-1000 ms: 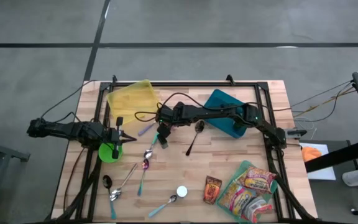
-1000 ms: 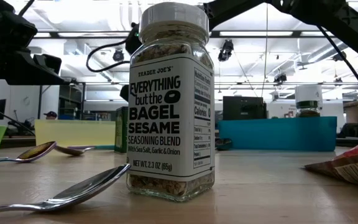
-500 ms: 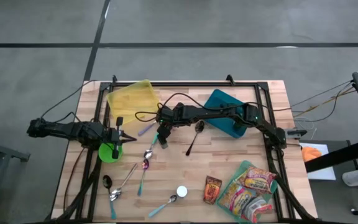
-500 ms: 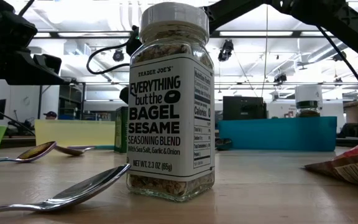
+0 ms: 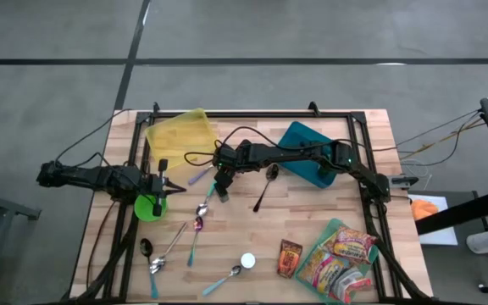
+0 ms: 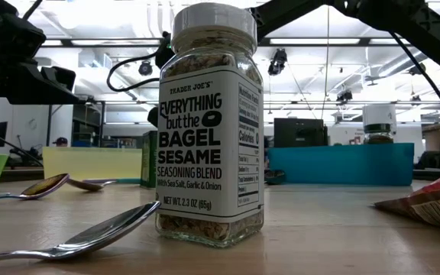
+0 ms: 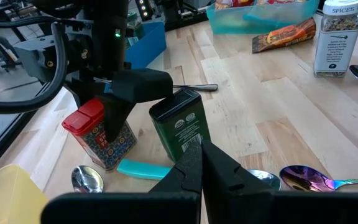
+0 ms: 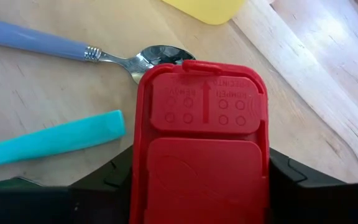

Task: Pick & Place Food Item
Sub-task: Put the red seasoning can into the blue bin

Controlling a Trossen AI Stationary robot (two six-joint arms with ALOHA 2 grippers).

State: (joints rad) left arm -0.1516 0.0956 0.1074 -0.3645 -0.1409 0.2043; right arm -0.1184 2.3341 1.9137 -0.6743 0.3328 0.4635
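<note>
Red-lidded spice jar stands on the wooden worktop, clamped between the right gripper fingers, just beside a green tin. Farther left, the left gripper, fingers pressed together, hovers over a green bowl.

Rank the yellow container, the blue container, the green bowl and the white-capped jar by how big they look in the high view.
1. yellow container and blue container: too alike to separate.
2. green bowl, partly under the left gripper.
3. white-capped jar, clearly smallest.
</note>
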